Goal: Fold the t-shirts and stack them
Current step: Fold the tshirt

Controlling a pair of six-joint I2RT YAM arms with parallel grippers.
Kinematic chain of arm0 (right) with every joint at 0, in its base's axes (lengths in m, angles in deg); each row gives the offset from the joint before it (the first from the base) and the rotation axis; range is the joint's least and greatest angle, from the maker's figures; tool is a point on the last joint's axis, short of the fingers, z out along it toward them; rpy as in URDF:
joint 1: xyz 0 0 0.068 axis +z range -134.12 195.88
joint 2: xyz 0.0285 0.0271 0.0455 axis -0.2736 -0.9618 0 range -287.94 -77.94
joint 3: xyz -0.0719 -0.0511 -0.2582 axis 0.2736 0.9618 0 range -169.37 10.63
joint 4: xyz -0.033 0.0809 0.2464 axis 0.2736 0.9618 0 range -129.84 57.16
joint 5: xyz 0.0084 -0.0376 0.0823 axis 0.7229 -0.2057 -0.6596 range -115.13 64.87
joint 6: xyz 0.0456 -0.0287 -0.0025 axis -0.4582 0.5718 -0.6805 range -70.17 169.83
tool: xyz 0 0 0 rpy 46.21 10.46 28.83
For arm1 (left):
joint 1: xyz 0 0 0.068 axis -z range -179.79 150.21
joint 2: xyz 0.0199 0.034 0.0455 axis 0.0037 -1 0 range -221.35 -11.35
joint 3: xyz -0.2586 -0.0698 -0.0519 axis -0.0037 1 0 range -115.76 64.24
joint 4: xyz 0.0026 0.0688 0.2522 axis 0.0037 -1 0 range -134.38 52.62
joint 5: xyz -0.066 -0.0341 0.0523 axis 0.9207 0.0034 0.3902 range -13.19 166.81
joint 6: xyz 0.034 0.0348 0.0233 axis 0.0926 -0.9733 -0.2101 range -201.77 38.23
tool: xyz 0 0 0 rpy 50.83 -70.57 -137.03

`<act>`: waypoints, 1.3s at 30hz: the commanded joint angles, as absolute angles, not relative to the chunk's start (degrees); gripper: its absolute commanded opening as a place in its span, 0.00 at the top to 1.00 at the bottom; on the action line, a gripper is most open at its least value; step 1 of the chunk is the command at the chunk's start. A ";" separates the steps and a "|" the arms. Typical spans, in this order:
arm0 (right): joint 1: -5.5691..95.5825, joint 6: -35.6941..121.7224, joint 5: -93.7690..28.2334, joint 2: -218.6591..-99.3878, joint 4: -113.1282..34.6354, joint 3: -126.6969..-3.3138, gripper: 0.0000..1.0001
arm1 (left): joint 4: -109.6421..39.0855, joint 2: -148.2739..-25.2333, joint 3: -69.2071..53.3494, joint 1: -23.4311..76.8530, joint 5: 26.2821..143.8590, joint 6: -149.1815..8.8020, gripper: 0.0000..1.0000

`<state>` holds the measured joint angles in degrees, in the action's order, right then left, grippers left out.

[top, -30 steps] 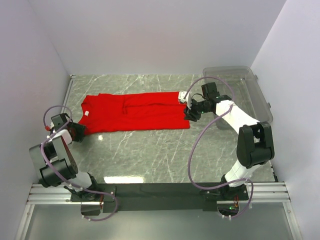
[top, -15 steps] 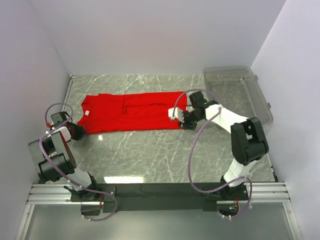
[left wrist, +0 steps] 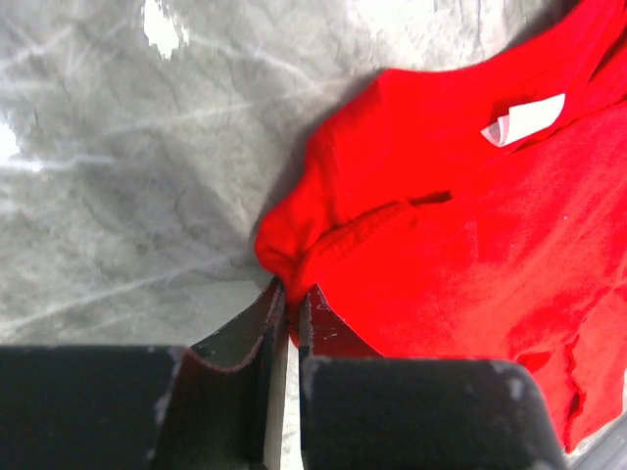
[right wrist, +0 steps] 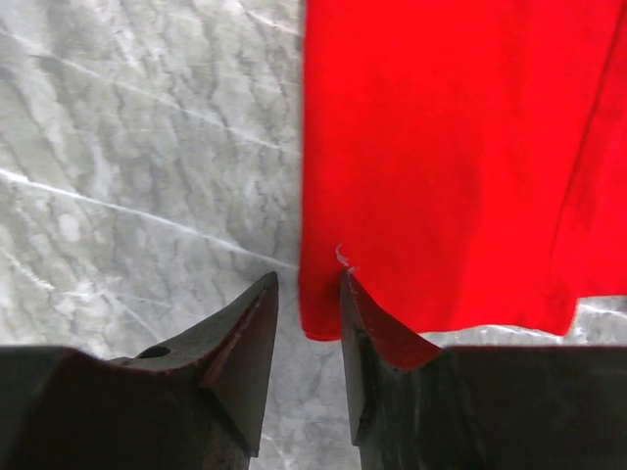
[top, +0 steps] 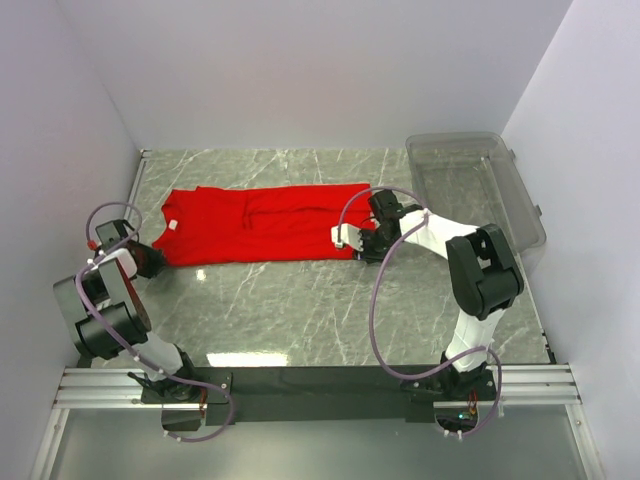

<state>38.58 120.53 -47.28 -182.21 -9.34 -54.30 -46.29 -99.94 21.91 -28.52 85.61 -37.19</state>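
Observation:
A bright red t-shirt [top: 270,222], folded into a long strip, lies flat across the marble table, with its white neck label [left wrist: 524,119] at the left end. My left gripper [top: 155,262] is low at that end. It is shut on a bunched corner of the t-shirt [left wrist: 392,235] pinched between its fingertips [left wrist: 291,294]. My right gripper [top: 360,246] is at the strip's right end, down on the table. It stands open [right wrist: 309,284], and the near corner of the t-shirt's [right wrist: 441,166] edge lies between its fingers.
A clear plastic bin [top: 520,200] stands at the back right, close behind the right arm. White walls close in the table on three sides. Bare marble [top: 290,310] lies between the shirt and the arm bases.
The left gripper has closed on the shirt's left corner. The right arm has come down over the shirt's right end, its jaws narrowing slightly.

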 commanded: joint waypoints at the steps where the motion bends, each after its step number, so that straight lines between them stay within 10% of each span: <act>1: 39.17 119.88 -45.17 -183.50 -11.89 -55.46 0.63 | -46.61 -101.26 18.89 -29.23 85.69 -39.32 0.99; 8: 39.52 119.52 -44.73 -183.68 -11.02 -55.64 1.00 | -47.49 -103.71 15.73 -29.67 85.60 -40.11 0.99; 26: 39.70 116.73 -50.26 -166.10 -4.16 -39.65 1.00 | -50.65 -118.65 -2.10 -29.59 90.52 -43.54 0.99; 39: 62.97 98.62 -53.69 -159.50 -5.39 -32.17 1.00 | -55.31 -126.04 -15.12 -24.75 83.93 -43.97 0.99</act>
<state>58.07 105.16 -52.28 -161.45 -8.66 -33.14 -57.02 -126.06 -11.85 -24.41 89.30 -43.20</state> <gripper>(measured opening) 0.009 0.101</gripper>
